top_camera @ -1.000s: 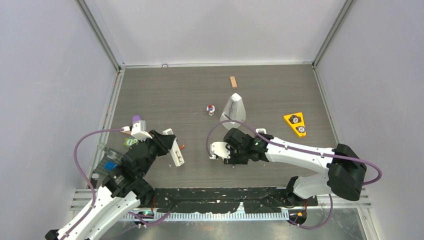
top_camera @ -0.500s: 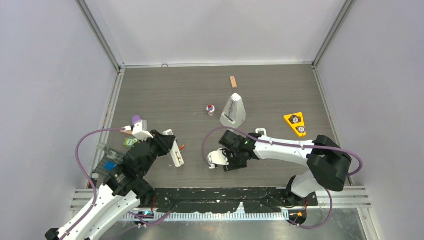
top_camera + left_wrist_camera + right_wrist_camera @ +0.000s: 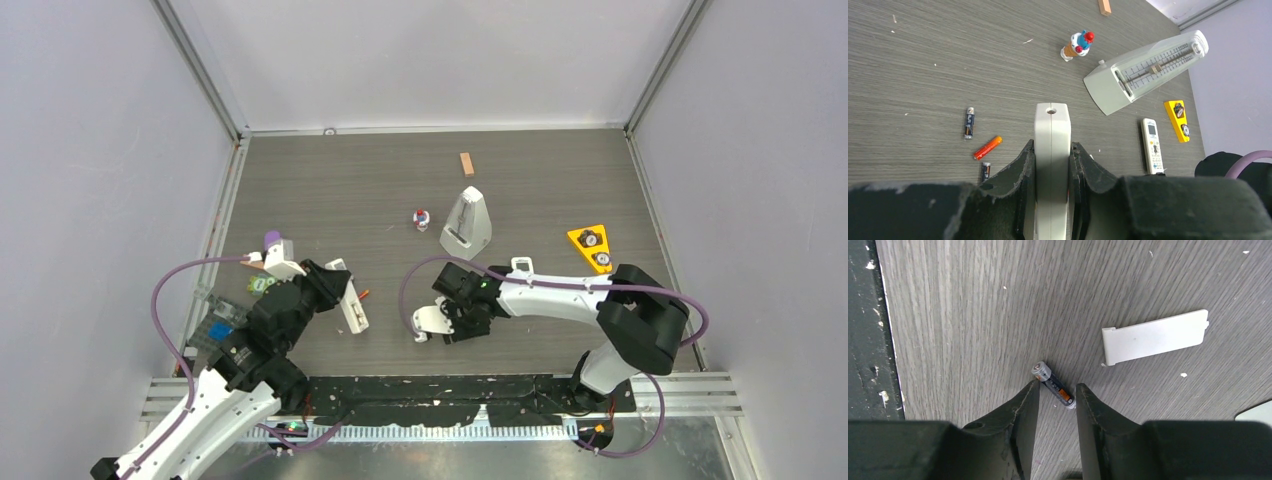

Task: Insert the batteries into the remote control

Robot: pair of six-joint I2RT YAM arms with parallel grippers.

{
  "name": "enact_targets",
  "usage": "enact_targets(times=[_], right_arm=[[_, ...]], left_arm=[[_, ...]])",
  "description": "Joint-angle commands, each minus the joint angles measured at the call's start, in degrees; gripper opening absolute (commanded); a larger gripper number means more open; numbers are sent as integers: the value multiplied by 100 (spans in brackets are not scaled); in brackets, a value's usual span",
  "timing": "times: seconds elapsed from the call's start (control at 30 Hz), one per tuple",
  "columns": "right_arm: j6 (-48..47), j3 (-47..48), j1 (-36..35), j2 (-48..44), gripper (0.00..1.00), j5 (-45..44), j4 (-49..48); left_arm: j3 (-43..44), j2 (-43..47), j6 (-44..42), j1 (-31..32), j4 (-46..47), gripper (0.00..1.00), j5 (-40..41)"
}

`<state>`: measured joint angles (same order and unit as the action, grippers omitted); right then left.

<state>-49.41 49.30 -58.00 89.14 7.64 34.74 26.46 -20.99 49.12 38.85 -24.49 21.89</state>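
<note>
Straddling battery point(image 3: 1054, 386), right fingers point(image 3: 1020, 415) parted.

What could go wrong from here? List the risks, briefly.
1. The battery lies slanted across the gap of the open right gripper; closing may roll or flick it away.
2. The remote control juts out beyond the left gripper; pressing a battery in might twist it in the grip.

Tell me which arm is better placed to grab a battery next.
Right. The right gripper is open, with a battery lying between its jaws; the left gripper is shut on the remote control.
</note>
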Motion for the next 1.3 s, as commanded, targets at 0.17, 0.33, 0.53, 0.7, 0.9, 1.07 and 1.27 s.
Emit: enact_targets(times=[0.17, 0.33, 0.53, 0.7, 0.9, 1.07, 1.27], right_arm=[[29, 139, 29, 161, 25, 108, -128], [114, 136, 25, 213, 38, 186, -302], [118, 172, 25, 415, 41, 142, -376], [155, 249, 25, 473, 17, 227, -155], [796, 446, 48, 75, 5, 611, -139], [2271, 210, 45, -1205, 5, 915, -900], [5525, 96, -31, -2557, 5, -809, -1861]], left_arm=[[54, 41, 18, -75, 225, 0, 10], [13, 84, 18, -105, 225, 0, -7], [12, 113, 10, -146, 208, 0, -29], [-27, 74, 20, -166, 248, 0, -74], [-192, 43, 89, -178, 468, 0, -262], [-484, 47, 240, -177, 1043, 0, -706], [-1117, 103, 691, -185, 2759, 0, -1586]])
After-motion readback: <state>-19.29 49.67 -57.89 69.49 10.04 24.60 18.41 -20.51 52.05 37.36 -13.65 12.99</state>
